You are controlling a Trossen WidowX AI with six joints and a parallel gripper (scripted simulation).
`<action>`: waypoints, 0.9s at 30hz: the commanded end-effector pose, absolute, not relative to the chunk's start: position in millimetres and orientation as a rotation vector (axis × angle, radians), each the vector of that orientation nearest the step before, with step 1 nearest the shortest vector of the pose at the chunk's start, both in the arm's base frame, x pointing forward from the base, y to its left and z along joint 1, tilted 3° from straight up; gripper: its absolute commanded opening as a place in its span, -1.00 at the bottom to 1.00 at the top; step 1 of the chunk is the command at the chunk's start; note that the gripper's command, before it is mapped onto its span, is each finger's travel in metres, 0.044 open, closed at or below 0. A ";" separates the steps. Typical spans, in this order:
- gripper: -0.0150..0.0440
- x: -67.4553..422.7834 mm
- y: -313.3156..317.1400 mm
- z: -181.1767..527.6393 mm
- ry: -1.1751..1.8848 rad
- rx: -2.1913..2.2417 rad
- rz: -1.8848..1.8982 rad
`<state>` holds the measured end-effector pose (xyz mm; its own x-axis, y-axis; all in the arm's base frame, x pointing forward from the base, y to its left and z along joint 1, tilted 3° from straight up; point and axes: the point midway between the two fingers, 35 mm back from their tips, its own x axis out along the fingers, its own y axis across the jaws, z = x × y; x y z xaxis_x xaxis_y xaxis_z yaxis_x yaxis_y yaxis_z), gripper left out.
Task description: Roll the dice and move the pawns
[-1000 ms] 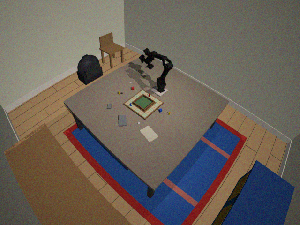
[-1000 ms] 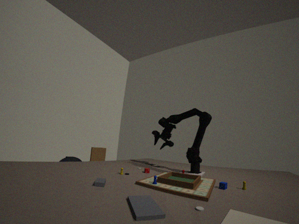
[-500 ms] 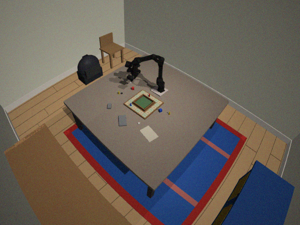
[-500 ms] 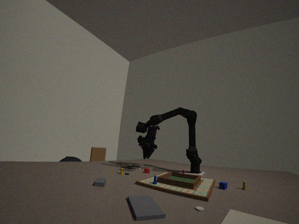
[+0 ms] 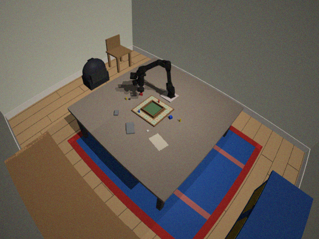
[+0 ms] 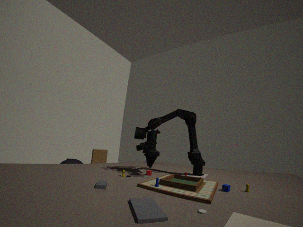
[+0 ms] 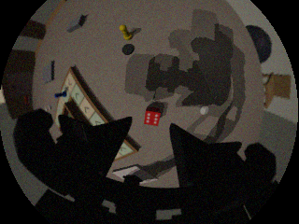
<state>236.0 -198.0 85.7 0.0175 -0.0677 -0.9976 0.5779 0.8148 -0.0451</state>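
My gripper (image 5: 139, 89) (image 6: 149, 166) (image 7: 151, 123) is open, points straight down and hangs a little above the red die (image 5: 140, 94) (image 6: 148, 172) (image 7: 153, 115), which lies on the table beyond the game board (image 5: 161, 118) (image 6: 195, 194) (image 7: 81, 96). Nothing is between the fingers. The wooden tray (image 5: 147, 113) (image 6: 181, 185) with a green floor sits in the board's middle. The red pawn (image 5: 158, 100) (image 6: 185, 173) stands on the board's far side, and the blue pawn (image 5: 139, 111) (image 6: 156, 182) (image 7: 60, 95) on its left side. The blue die (image 5: 170, 117) (image 6: 226, 187) lies on the table right of the board.
Two yellow pawns (image 5: 126, 98) (image 5: 180, 120) (image 6: 123, 173) (image 6: 247, 187) stand off the board. A small dark disc (image 5: 129, 98) (image 7: 129, 49), two grey blocks (image 5: 116, 112) (image 5: 130, 127), a white disc (image 5: 147, 130) and a pale sheet (image 5: 158, 141) lie on the table. The arm's base stands behind the board.
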 end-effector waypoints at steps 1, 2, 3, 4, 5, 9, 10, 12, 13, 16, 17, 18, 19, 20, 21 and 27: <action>0.44 233.9 -197.5 78.8 1.491 0.426 -0.523; 0.44 234.0 -197.6 78.0 1.491 0.426 -0.523; 0.44 234.0 -197.7 76.7 1.491 0.426 -0.523; 0.44 234.1 -197.9 75.1 1.491 0.426 -0.523; 0.44 234.1 -198.0 73.5 1.491 0.426 -0.523; 0.44 234.2 -198.6 67.0 1.492 0.426 -0.523; 0.44 234.2 -198.7 65.4 1.492 0.426 -0.523; 0.44 234.2 -198.9 62.1 1.492 0.426 -0.523; 0.44 234.2 -199.0 60.5 1.492 0.426 -0.523; 0.44 234.1 -199.3 55.7 1.492 0.426 -0.523; 0.44 234.0 -199.3 54.1 1.492 0.426 -0.523; 0.44 234.0 -199.4 52.5 1.492 0.426 -0.523; 0.44 233.9 -199.5 50.9 1.492 0.426 -0.523; 0.44 233.8 -199.5 49.3 1.492 0.426 -0.523; 0.44 233.8 -199.5 48.0 1.492 0.426 -0.523; 0.08 233.7 -199.6 47.0 1.492 0.426 -0.523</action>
